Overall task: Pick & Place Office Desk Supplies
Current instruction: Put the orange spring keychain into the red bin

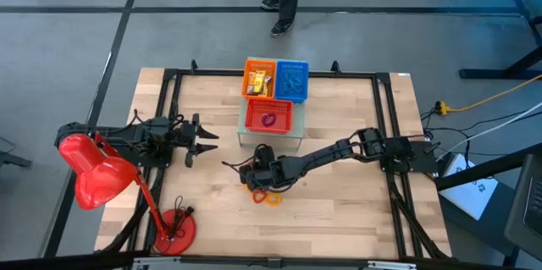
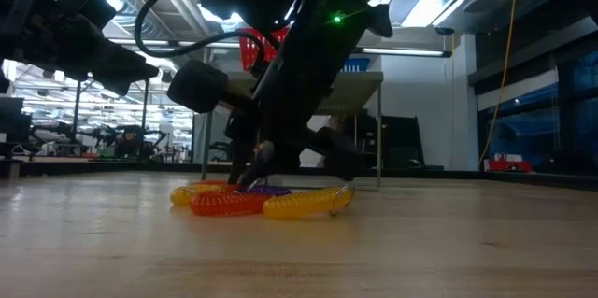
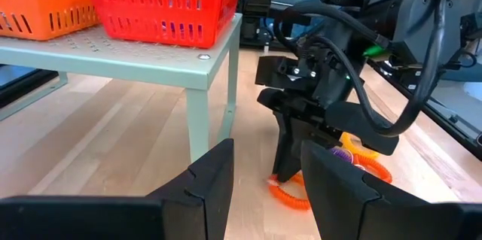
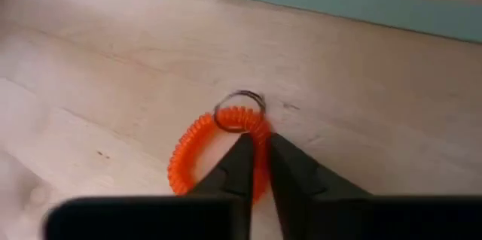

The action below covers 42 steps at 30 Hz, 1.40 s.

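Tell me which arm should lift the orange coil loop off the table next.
Right. The right gripper is already down at the orange coil loop, its fingers nearly closed around the coil beside the metal ring. The left gripper hovers apart near the table's left side, holding nothing.

The right claw point(image 1: 257, 179) sits low over the coiled loops point(image 1: 267, 195), just before the red basket point(image 1: 269, 116).

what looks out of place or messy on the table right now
Nothing is spilled or broken. The only untidy spot is a loose cluster of coil loops lying on the bare wood in front of the basket stand, where the right gripper pinches the orange loop.
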Each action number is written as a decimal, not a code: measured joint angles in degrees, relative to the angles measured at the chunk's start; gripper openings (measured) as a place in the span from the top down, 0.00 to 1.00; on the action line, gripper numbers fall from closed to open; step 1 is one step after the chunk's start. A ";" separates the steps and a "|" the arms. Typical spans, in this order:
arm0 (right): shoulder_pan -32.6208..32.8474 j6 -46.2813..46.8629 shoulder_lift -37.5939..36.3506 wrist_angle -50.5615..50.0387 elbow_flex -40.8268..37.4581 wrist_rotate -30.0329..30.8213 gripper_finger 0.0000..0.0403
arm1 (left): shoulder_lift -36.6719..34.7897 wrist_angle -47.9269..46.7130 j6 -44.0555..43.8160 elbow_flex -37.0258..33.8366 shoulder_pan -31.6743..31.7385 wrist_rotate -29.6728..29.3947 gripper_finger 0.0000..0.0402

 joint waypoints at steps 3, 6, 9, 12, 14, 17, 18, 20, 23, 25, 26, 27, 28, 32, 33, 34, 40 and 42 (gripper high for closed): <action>0.39 0.32 0.09 0.83 0.00 0.09 0.97 | 0.00 0.00 0.00 0.00 0.02 0.00 0.63; 1.00 0.75 -0.03 1.17 0.10 0.09 0.98 | 0.00 0.02 0.00 0.00 0.02 0.00 0.63; 2.22 -0.74 -0.26 -0.43 2.31 0.15 0.99 | 0.00 0.02 0.00 0.00 0.02 0.02 0.63; 3.95 -2.45 -0.16 -5.23 6.98 -2.12 0.99 | 0.00 0.02 0.00 0.00 0.01 0.01 0.63; 5.35 -3.45 -0.13 -9.92 11.22 -1.69 0.99 | 0.00 -0.01 0.00 0.00 0.02 0.02 0.63; 7.02 -4.67 -0.26 -17.26 17.66 2.07 0.99 | 0.00 0.02 0.00 0.00 0.00 0.02 0.63; 7.51 -5.13 -0.26 -19.47 19.66 3.46 1.00 | 0.00 0.02 0.00 0.00 0.02 0.02 0.63; 8.62 -5.25 -0.28 -23.40 23.28 5.66 1.00 | 0.00 0.01 0.00 0.00 0.01 0.01 0.63; 10.35 -5.31 -0.28 -29.50 29.21 7.63 1.00 | 0.01 0.02 0.00 0.00 0.00 0.02 0.63; 10.84 -6.39 -0.30 -33.26 33.97 10.21 1.00 | 0.00 0.02 0.00 0.00 0.02 0.02 0.63; 10.87 -7.46 -0.38 -34.79 36.21 11.75 1.00 | 0.00 0.02 0.00 0.00 0.02 0.02 0.63; 10.82 -8.68 -0.42 -36.64 38.69 13.32 1.00 | 0.00 0.02 0.00 0.00 0.00 0.02 0.63; 10.77 -9.91 -0.71 -37.65 39.80 14.98 1.00 | 0.00 0.02 0.00 0.00 0.02 0.04 0.63; 9.89 -11.72 -6.12 -39.03 37.65 19.65 1.00 | 0.07 0.02 -0.02 0.00 0.00 0.14 0.63; 9.41 -12.04 -7.40 -40.85 37.71 21.57 1.00 | 0.07 0.02 -0.02 0.00 0.01 0.15 0.63; 8.63 -12.50 -8.48 -42.87 37.74 23.50 1.00 | 0.07 0.04 -0.02 0.00 0.00 0.14 0.63; 3.03 -11.46 -11.10 -54.09 37.84 25.33 1.00 | 0.07 0.02 -0.02 0.00 0.00 0.13 0.63; 1.34 -11.79 -11.18 -55.80 37.81 25.88 1.00 | 0.07 0.02 -0.02 0.00 0.00 0.09 0.63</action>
